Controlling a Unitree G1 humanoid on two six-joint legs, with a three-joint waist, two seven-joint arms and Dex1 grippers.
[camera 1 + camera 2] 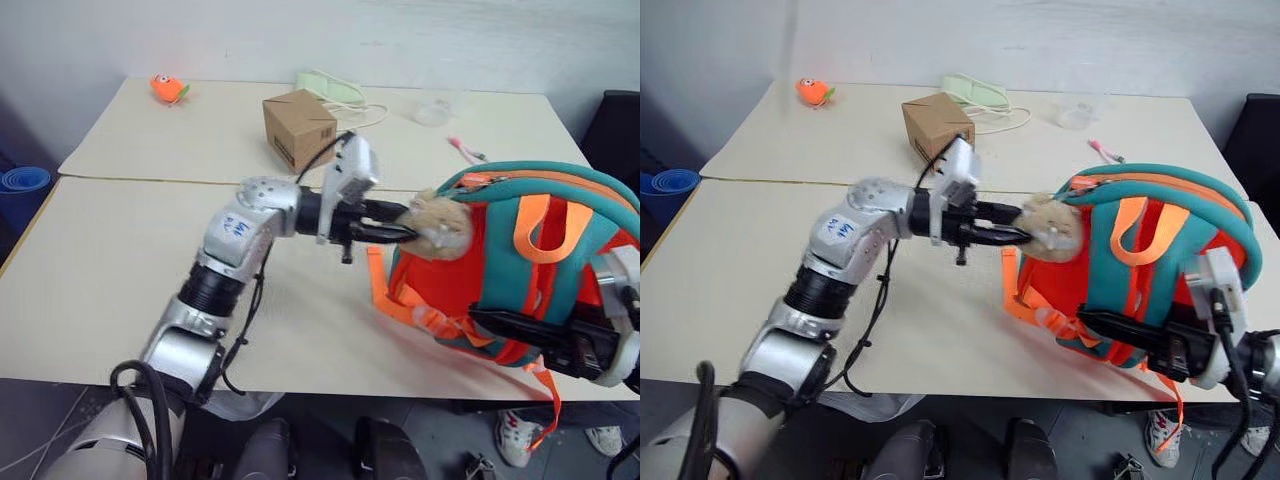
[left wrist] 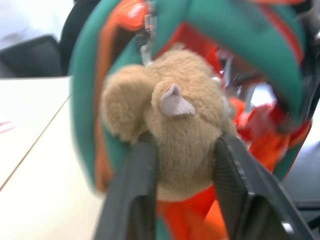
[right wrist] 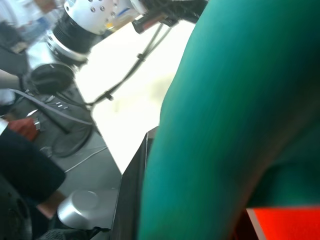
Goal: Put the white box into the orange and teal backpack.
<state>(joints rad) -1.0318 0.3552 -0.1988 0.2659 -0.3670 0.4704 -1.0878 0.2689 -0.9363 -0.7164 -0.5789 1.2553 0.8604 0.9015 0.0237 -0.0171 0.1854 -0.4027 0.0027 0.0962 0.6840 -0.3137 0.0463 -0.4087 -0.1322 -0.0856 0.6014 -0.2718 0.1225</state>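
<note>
seen at the right edge of the beige table [image 1: 120, 270]: small orange-red backpack with teal panels and orange webbing straps [image 1: 520, 270], standing upright. left gripper [image 2: 182, 165] reaching level from the left, black fingers [image 2: 132, 195] clenched on both sides of the tan plush animal [image 2: 170, 120] hanging at the backpack's front. right gripper [image 1: 500, 322] clenched low on the backpack's near side, pressed against teal fabric; long white box not visible, brown cardboard cube [image 1: 298, 128] well apart on the far table.

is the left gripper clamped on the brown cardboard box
No, the left gripper has its fingers around the tan plush animal on the backpack.
</note>
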